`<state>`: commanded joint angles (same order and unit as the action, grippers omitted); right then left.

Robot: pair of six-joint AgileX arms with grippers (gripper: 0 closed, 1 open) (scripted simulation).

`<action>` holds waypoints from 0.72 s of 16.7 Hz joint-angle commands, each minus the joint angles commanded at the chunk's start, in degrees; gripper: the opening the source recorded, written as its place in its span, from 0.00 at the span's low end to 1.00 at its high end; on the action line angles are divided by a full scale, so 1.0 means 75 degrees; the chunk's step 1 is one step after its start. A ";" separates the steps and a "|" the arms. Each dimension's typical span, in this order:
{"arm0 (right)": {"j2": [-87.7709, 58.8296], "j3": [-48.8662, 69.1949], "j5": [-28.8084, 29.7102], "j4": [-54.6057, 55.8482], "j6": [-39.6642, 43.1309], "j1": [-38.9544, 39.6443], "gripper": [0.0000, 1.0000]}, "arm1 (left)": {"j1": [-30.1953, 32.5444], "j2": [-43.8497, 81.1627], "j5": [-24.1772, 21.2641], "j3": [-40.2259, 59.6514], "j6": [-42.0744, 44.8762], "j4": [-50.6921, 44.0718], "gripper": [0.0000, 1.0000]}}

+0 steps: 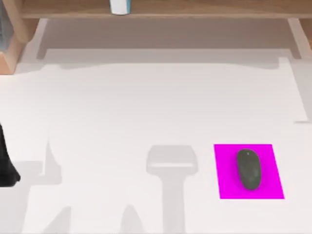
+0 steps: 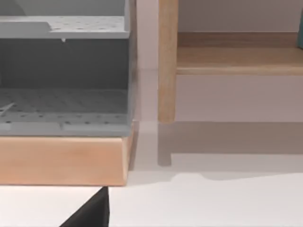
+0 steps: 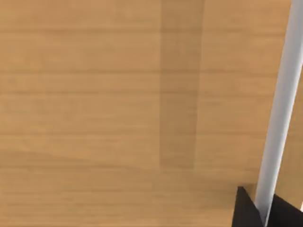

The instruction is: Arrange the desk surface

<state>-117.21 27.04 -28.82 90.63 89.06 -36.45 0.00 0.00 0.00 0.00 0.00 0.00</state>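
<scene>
Lying wide across the top view, the white desk surface (image 1: 146,107) takes up most of the frame. Near the lower right sits a bright pink mouse pad (image 1: 229,187). A dark grey computer mouse (image 1: 248,168) rests on the pad, a little right of its middle. A tan wooden shelf (image 1: 195,9) runs along the top edge of the frame. A small white and blue thing (image 1: 119,6) stands on it, cut off by the frame.

A dark part of the left arm (image 1: 6,161) shows at the left edge of the top view, low over the desk. In the left wrist view, one dark tip of the left gripper (image 2: 90,213) pokes in at the bottom, above the white desk. Past it, a grey box with small holes (image 2: 61,104) sits on a wooden base (image 2: 61,161), next to a wooden shelf post (image 2: 166,61). Whether this gripper is open or closed cannot be told.

In the right wrist view, the right gripper (image 3: 264,215) shows two dark tips at the lower right, close to a wooden board (image 3: 94,118). A thin white strip (image 3: 281,94) runs up between them. Whether they grip it cannot be told.
</scene>
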 joint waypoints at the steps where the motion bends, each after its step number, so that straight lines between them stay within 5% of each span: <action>1: 0.0000 0.0000 0.0000 0.0000 0.0000 0.0000 0.00 | 0.0000 0.0000 0.0000 0.0000 0.0000 0.0000 1.00; 12: -0.0334 0.0907 0.0452 -0.0593 -0.0009 0.0445 0.00 | 0.0000 0.0000 0.0000 0.0000 0.0000 0.0000 1.00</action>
<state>-119.72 33.85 -25.43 86.19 88.99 -33.11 0.00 0.00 0.00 0.00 0.00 0.00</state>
